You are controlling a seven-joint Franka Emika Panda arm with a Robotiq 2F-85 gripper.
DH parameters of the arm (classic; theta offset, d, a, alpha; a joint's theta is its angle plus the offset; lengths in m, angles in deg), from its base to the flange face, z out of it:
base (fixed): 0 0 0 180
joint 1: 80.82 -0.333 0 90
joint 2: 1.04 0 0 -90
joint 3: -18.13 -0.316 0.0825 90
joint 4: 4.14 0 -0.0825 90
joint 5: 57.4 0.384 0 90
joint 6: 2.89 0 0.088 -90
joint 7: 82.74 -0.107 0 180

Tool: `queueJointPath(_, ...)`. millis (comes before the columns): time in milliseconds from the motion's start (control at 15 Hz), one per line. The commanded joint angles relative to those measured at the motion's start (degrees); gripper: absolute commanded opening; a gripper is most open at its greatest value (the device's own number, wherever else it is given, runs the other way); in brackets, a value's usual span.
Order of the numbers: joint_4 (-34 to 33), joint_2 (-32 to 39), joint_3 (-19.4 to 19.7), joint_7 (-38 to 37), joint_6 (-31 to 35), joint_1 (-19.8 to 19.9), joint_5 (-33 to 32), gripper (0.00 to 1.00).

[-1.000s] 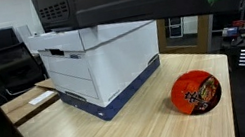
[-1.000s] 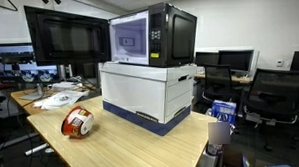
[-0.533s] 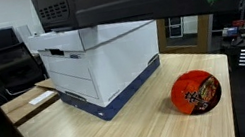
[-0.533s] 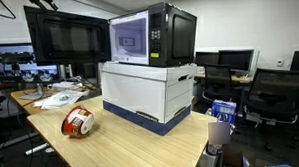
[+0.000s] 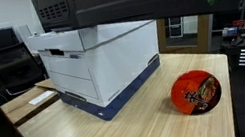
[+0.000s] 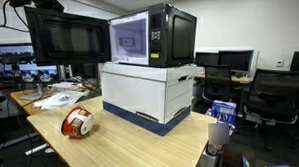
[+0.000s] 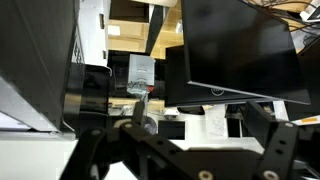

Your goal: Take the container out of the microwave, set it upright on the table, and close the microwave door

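On the table, not inside the microwave, the container is seen lying on its side, printed lid facing outward. It lies near the cardboard file box on which the microwave is stacked. The microwave door appears to be open, and setting the container upright is judged to be still to be done.

In the wrist view the gripper is shown with its fingers spread wide and nothing between them, aimed at monitors and not at the bowl. Being round, the container could be nudged into a roll toward the table edge close by if one finger is landed first. Its thin wall could also be dented, or the lid popped, if it is squeezed too hard.
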Motion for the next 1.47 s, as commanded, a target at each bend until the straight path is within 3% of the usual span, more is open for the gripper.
queueJointPath(0, 0.2, 2.0, -3.2, -5.0, 4.0, 3.5, -4.5, 1.00)
queueJointPath(333, -1.0, 0.7, -8.1, -14.0, 3.7, 11.9, -11.4, 1.00)
queueJointPath(600, -3.3, -0.2, -9.4, -19.0, -6.5, 15.4, -13.3, 1.00)
queueJointPath(800, -5.5, 1.3, -5.9, -19.5, -17.6, 12.8, -11.7, 1.00)
queueJointPath(1000, -5.2, 1.9, -0.2, -19.5, -23.4, 10.4, -10.0, 1.00)
queueJointPath(1400, -4.3, 3.0, 10.3, -19.6, -25.5, 10.3, -8.2, 1.00)
